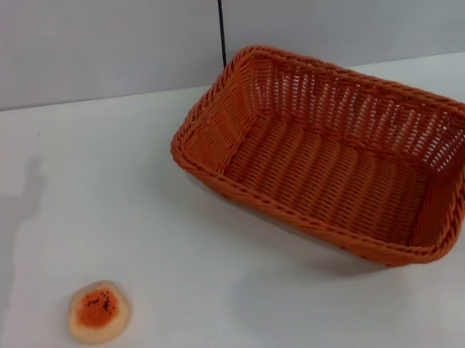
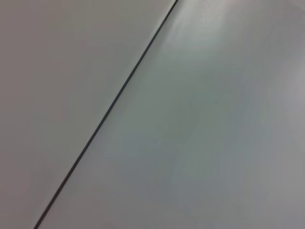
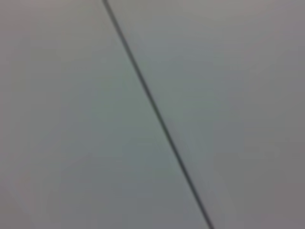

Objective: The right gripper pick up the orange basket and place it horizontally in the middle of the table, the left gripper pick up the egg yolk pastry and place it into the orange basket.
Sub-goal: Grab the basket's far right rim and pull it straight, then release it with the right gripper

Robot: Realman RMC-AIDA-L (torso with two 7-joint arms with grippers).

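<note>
The orange basket [image 1: 336, 158] sits on the white table [image 1: 183, 255] at the right of the head view, turned at a slant with its long side running from back left to front right. It holds nothing. The egg yolk pastry [image 1: 99, 311] lies near the front left of the table, its orange-red top facing up. Neither gripper appears in any view. Both wrist views show only a plain grey surface crossed by a thin dark line.
A light grey wall [image 1: 83, 40] with a dark vertical seam [image 1: 220, 16] stands behind the table. A faint shadow [image 1: 6, 216] falls on the table's left side.
</note>
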